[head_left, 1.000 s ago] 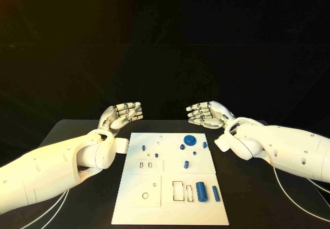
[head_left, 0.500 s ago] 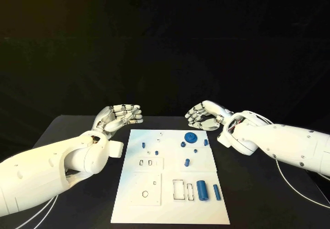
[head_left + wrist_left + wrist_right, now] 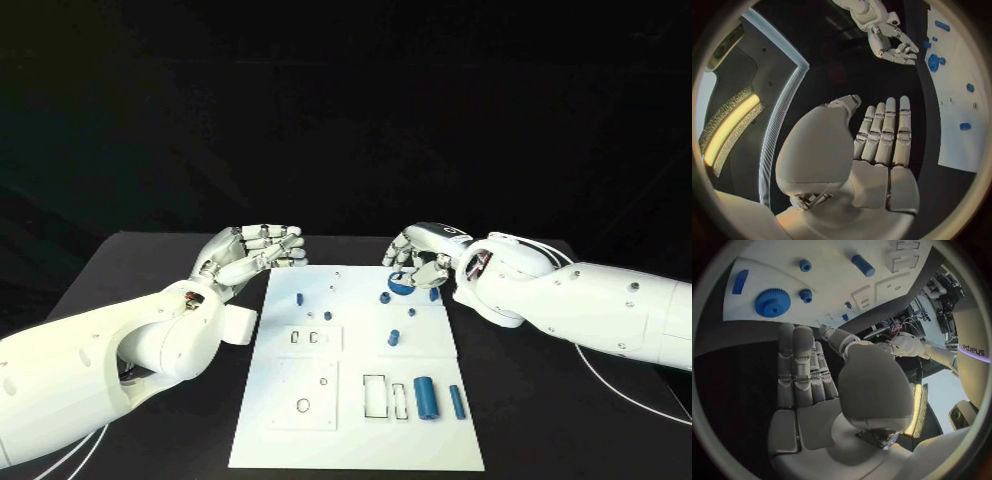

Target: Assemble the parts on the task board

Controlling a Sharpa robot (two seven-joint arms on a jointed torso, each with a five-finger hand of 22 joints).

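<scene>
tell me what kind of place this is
Probably a robot test lab or demo stand: a black table against a dark backdrop, a white task board with small blue parts, and both hands, left and right, empty.

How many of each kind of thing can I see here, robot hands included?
Gear: 1
Other blue parts: 8
Board: 1
Hands, left hand and right hand: 2
Total: 12

right hand (image 3: pixel 421 258): lowered to blue gear (image 3: pixel 400 287) at board's far edge | left hand (image 3: pixel 254 251): shifted slightly back
</scene>
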